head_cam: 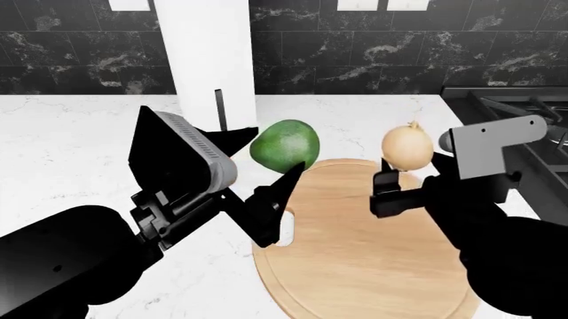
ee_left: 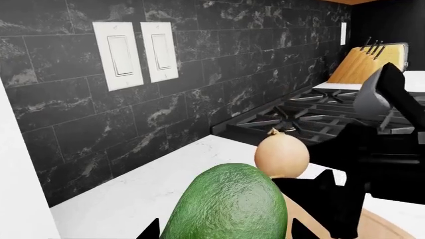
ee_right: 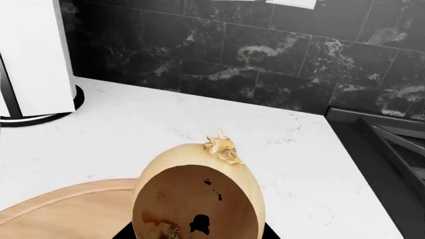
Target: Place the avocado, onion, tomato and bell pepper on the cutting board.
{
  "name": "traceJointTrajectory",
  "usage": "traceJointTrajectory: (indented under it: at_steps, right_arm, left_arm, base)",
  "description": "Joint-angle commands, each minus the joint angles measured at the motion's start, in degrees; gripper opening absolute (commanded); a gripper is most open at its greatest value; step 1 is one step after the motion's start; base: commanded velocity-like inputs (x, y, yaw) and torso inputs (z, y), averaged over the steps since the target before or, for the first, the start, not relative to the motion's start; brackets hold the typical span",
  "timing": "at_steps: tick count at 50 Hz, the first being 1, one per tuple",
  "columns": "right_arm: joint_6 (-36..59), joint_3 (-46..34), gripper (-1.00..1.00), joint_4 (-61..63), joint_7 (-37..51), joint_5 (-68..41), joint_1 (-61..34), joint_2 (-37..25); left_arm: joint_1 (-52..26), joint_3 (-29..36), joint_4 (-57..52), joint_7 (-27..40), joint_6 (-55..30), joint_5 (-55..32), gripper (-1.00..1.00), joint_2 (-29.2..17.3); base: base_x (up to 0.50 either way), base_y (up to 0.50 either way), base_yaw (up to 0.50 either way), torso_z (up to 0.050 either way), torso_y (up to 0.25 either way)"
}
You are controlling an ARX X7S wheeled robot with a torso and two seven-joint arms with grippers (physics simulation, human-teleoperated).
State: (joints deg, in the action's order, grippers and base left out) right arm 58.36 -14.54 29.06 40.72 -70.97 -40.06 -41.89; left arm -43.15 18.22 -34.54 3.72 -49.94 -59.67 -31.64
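While left gripper (head_cam: 266, 163) clamps dimpled avocado (head_cam: 284, 145), right gripper (head_cam: 390, 174) grasps papery onion (head_cam: 408, 147) above round wooden cutting board (head_cam: 355, 259).

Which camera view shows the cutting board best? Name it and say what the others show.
The head view: the cutting board shows nearly whole, round, with its handle hole, lying on the counter below both tools. The left wrist view catches only a sliver of its rim behind the avocado. The right wrist view shows one curved edge beside the onion.
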Motion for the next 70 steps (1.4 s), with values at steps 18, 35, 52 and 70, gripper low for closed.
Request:
traceJointTrajectory:
  at_steps: [18,35,52,70]
  right_arm:
    - [0.2,-1.9,-1.00,-3.8,-1.1,2.4,2.0,0.3]
    - [-0.9,-2.5,-1.00,-4.6,-2.3,2.9,4.4,0.0]
    - [-0.8,-3.0,-1.00,-5.6,-2.6,2.8,4.9,0.1]
    - [-0.1,-2.7,1.00,-5.0,-1.6,1.2,3.9,0.0]
  left_arm:
    - [0.0,-0.9,0.2,0.4,1.1,-1.7,-1.00,-0.6]
    - [-0.2,-0.8,-0.2,1.0,1.1,-2.3,-1.00,-0.7]
    - [-0.1,-0.6,0.2,0.5,1.9,-1.9,-1.00,-0.8]
    - [0.0,-0.8,0.3,0.8,2.1,-2.6,-1.00,-1.1]
  base:
    - [0.00,0.00,0.00,0.000,0.000]
    - [0.00,0.00,0.00,0.000,0.001]
    - [0.00,0.00,0.00,0.000,0.000]
    - [0.00,0.00,0.00,0.000,0.001]
